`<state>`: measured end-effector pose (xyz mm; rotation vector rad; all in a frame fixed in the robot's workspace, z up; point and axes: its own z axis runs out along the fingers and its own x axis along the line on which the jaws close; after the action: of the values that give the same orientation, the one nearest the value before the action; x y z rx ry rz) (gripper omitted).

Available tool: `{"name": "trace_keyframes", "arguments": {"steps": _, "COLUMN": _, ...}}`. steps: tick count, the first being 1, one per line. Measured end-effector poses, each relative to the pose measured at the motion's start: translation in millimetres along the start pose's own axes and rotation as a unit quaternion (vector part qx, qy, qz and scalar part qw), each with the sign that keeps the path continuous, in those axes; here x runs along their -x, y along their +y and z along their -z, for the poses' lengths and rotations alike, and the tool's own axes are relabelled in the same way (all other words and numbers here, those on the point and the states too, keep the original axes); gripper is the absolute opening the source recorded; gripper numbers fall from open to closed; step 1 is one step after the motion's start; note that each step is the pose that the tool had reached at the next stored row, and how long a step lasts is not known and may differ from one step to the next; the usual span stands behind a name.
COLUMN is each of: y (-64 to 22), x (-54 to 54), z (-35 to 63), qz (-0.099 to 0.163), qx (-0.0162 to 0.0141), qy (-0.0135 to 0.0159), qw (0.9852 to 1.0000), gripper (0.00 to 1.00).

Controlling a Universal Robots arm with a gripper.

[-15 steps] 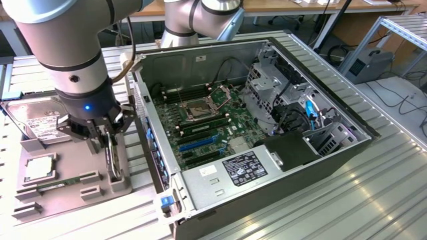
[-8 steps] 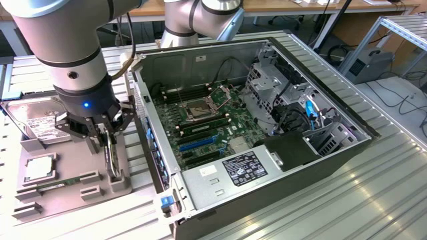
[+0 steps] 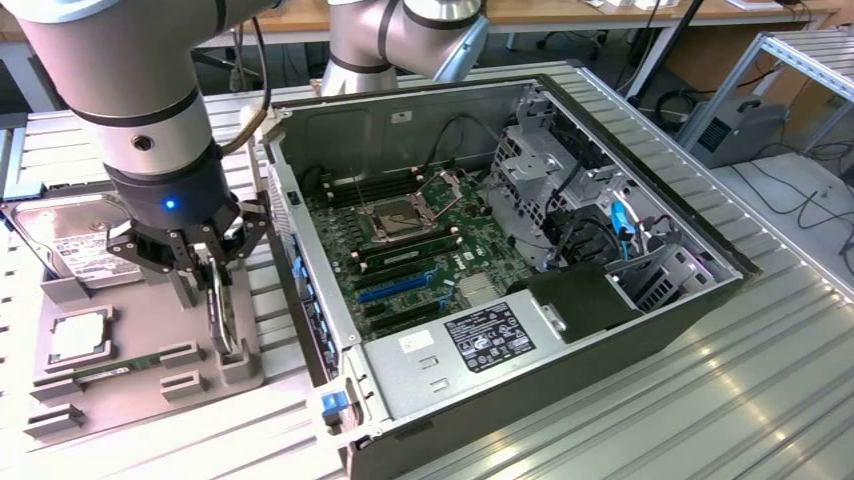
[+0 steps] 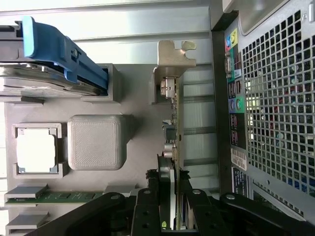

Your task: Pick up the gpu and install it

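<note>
Gpu card [image 3: 224, 320] [image 4: 174, 123]: thin, flat, dark, standing on edge in a slot of the grey tray [image 3: 147, 390] [image 4: 133, 147], lower left of the exterior view. In the wrist view it is seen edge-on, a narrow strip with small silvery parts along it. A long silvery bracket [image 4: 174, 61] with a bent tab sits at the end away from the fingers.

Gripper [image 3: 214, 285] [image 4: 173, 201]: pointing straight down over the card. Its 2 black fingers [image 4: 146, 211] are closed on the card, 1 on each face, at the end opposite the bracket. The card's lower edge looks seated between the tray's grey blocks.

Edges and room:
- Computer case [image 3: 534, 390] [image 4: 275, 98] lies on its side with the open face up, centre of the exterior view. Its rear panel, with ports and a perforated grille, runs near the card and parallel to it.
- A narrow strip of ribbed metal table [image 3: 747, 400] [image 4: 197, 132] lies between tray and case.
- Above the card, the arm itself takes up the space.
- Green motherboard [image 3: 414, 250] is exposed inside the case. Blue slots are at its near edge and cables and a drive cage are on the exterior view's right.

On the tray, away from the case: hard drive [image 3: 67, 240] [image 4: 29, 83] with a blue rail, processor chip [image 3: 78, 335] [image 4: 35, 150], green memory stick [image 3: 120, 365] [image 4: 59, 196].
</note>
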<state>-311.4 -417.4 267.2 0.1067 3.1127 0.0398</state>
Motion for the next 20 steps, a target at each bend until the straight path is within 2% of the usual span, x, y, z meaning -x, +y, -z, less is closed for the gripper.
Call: {"name": "trace_keyframes", "arguments": {"steps": 20, "y": 0.5, "x": 0.5, "z": 19.4, "qz": 0.0, "qx": 0.0, "qy": 0.0, "qw": 1.0, "gripper": 0.27}}
